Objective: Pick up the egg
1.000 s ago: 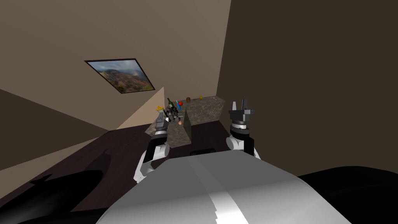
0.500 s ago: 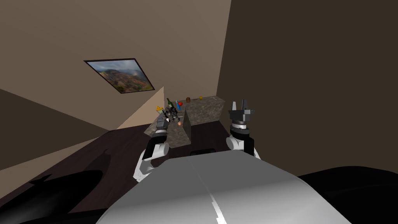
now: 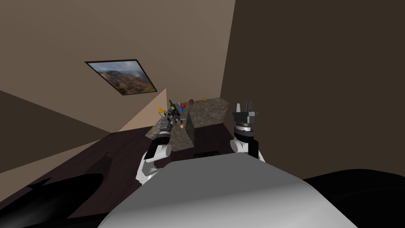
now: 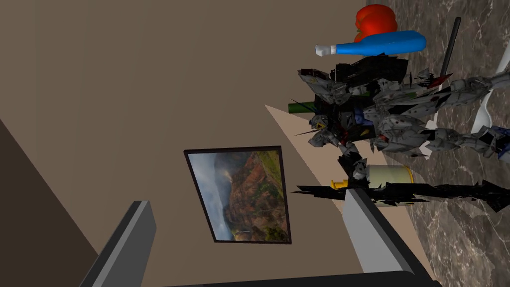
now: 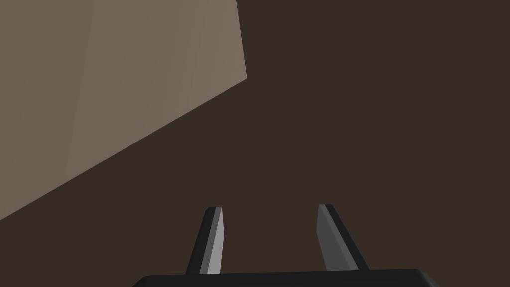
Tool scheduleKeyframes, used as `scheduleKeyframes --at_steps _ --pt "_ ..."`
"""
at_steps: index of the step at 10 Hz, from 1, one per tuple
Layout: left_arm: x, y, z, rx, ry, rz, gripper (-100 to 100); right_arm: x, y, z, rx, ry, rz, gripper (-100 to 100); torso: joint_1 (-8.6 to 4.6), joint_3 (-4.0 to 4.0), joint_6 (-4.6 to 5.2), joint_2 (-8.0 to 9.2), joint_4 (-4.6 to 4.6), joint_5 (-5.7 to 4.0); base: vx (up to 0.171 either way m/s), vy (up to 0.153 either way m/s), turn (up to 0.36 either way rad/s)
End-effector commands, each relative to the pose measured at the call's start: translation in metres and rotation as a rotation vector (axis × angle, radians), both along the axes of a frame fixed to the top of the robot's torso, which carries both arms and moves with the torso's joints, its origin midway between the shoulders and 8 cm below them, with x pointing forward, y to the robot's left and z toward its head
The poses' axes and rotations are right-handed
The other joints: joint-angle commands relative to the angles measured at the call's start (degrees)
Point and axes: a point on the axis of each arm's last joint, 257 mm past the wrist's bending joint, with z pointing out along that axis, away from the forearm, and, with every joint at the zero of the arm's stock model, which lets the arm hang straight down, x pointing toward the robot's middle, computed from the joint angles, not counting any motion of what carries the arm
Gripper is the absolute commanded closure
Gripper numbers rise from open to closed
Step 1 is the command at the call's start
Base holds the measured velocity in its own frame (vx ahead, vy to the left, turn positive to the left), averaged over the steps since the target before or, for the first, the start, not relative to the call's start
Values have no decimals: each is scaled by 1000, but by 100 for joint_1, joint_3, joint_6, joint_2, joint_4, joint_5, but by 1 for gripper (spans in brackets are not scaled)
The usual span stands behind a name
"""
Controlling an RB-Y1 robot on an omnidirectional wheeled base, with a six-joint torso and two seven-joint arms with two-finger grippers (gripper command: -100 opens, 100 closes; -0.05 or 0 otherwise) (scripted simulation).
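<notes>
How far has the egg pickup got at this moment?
Done: the left arm is out over the counter. In hand: the left tool is open and empty, facing a toy robot rather than the egg, which lies on the counter. Left: line up on the egg, close, lift. The right tool is open, away from the counter.

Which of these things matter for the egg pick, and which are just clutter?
Job:
egg
left gripper, jaws open

Clutter:
toy robot figure
blue bottle
red round thing
green bottle
cream container
framed picture
right gripper, jaws open, facing a wall
</notes>
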Motion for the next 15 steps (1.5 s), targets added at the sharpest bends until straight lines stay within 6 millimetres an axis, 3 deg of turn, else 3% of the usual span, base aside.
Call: scheduleKeyframes --at_steps 1,15 --pt "3 2 -10 -13 43 3 -100 0 0 0 0 0 0 0 0 0 0 0 0 0 21 -22 6" --pt "16 6 -83 -81 351 15 -100 0 0 0 0 0 0 0 8 4 0 7 1 2 14 -11 -4"
